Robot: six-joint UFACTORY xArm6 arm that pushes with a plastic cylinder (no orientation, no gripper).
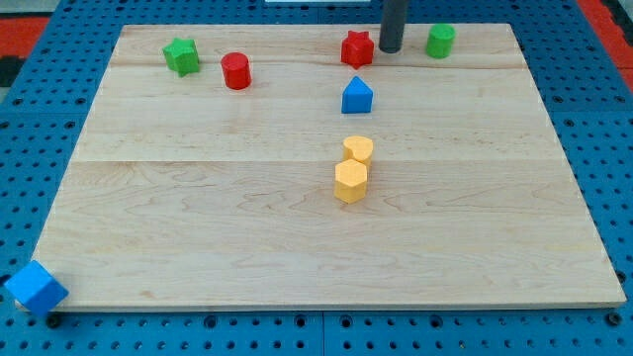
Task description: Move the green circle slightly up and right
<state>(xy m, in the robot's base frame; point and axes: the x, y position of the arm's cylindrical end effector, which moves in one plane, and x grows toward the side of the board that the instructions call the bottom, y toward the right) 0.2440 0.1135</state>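
The green circle (440, 41) is a short green cylinder near the view's top right of the wooden board (198, 227). My tip (390, 49) is the end of a dark rod that comes down from the view's top. It rests on the board just left of the green circle, with a small gap between them. A red star block (357, 48) stands right next to the tip on its left side.
A blue house-shaped block (357, 96) lies below the red star. A red cylinder (236, 71) and a green star block (182, 55) sit at the top left. Two yellow blocks (353, 170) touch mid-board. A blue cube (36, 288) sits on the bottom-left corner.
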